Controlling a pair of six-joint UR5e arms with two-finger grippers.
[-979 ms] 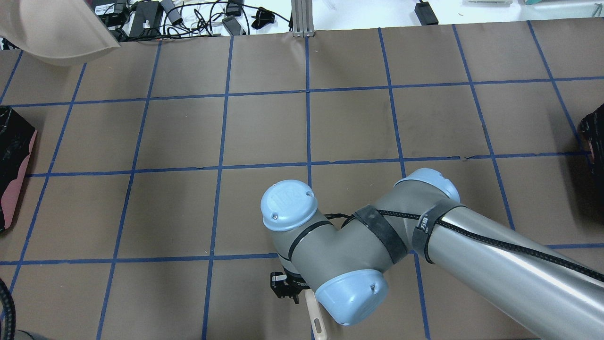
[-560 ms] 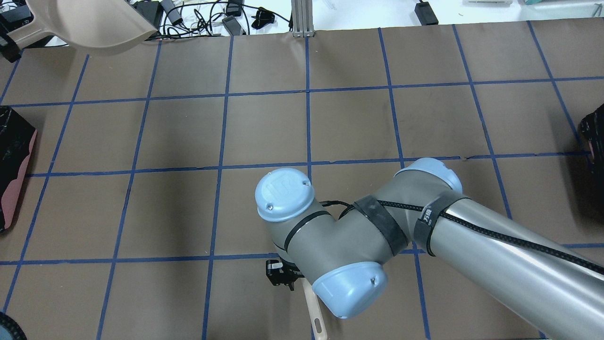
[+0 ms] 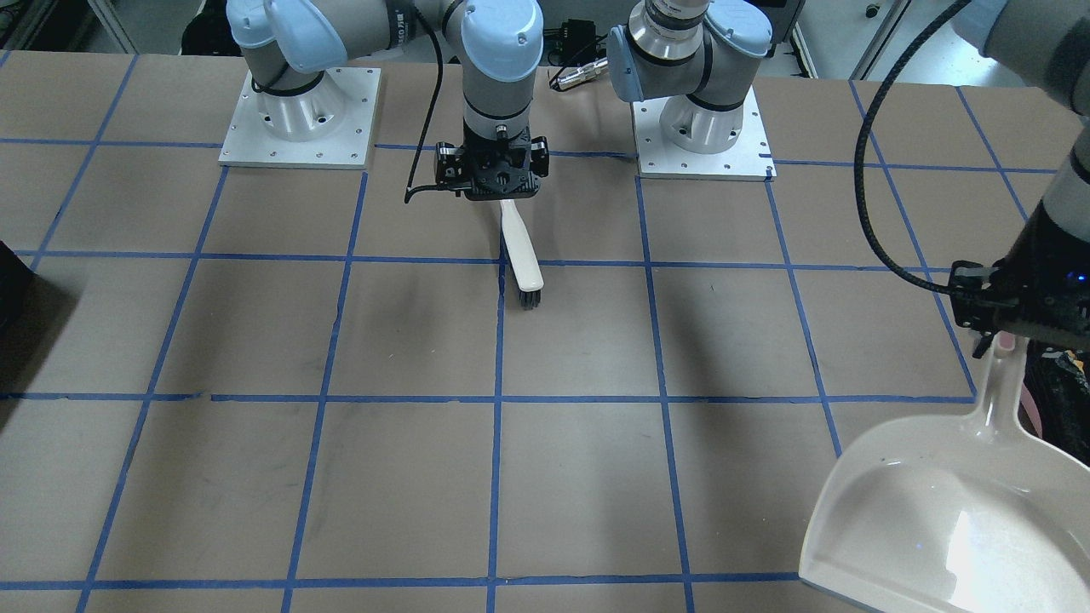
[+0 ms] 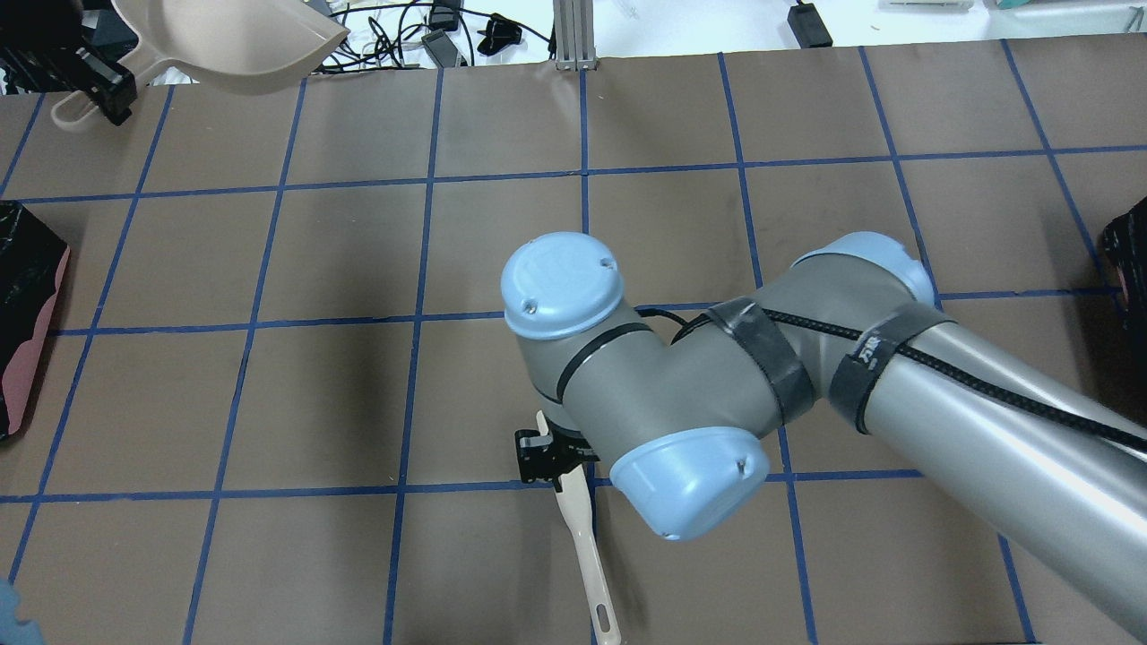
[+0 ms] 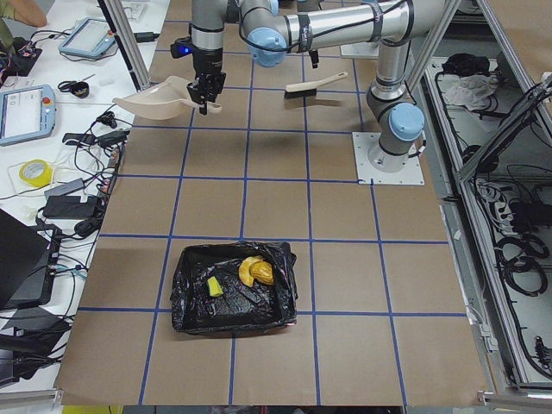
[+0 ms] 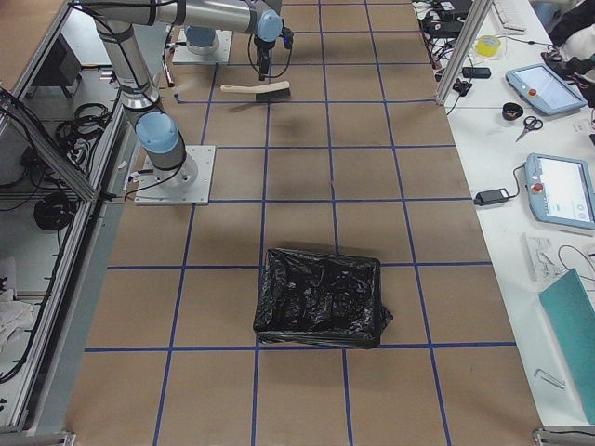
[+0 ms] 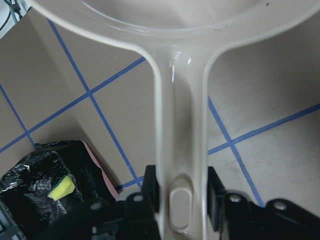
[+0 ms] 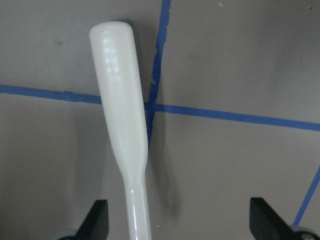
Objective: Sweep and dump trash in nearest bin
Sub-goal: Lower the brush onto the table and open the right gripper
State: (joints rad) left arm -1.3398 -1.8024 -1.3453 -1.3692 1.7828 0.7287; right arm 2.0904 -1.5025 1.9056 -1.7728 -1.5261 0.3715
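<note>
The left gripper (image 7: 182, 200) pinches the stiff, light white plastic dustpan (image 3: 945, 511) by its handle. Yellow-brown and yellow-green trash pieces (image 5: 256, 272) lie in the pink-sided, black-bagged bin (image 5: 194, 302). The right gripper (image 3: 494, 174) stands spread (brush (image 3: 521, 255) apparently loose).

The smooth cream plastic dustpan (image 3: 937, 511) is gleaming glossily, and the black crinkled plastic bag lining the pink-sided bin (image 5: 235, 289) is glinting. Beneath them, the matt brown paper-like desk (image 3: 409, 340) is carrying blue tape lines.
</note>
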